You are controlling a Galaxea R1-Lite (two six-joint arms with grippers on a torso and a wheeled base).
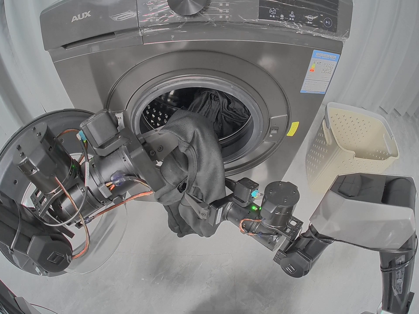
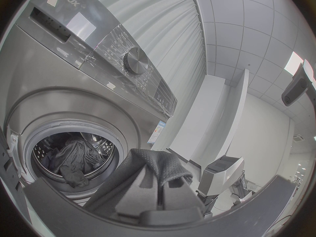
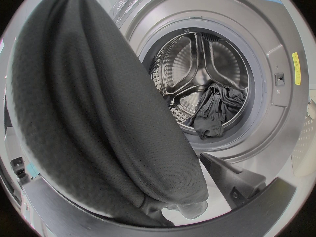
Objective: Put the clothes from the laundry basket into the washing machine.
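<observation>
While the pads (image 2: 138, 195) of the left gripper (image 2: 159, 185) are pressing together on a fold of the dark grey garment (image 1: 198, 153), we are holding that cloth just in front of the drum opening (image 1: 196, 123), with most of it hanging below the rim. The right gripper (image 1: 197, 206) is sitting at the right side of the hanging part, with one finger in plain view; whether it is gripping we cannot tell. Another dark garment (image 3: 214, 112) is already lying in the drum of the washing machine (image 1: 174, 62). The laundry basket (image 1: 331, 153) is standing beside the machine, and the part of its inside we see is showing no clothes. We are judging the task nearly done: this piece is waiting to go through the opening and be released.
</observation>
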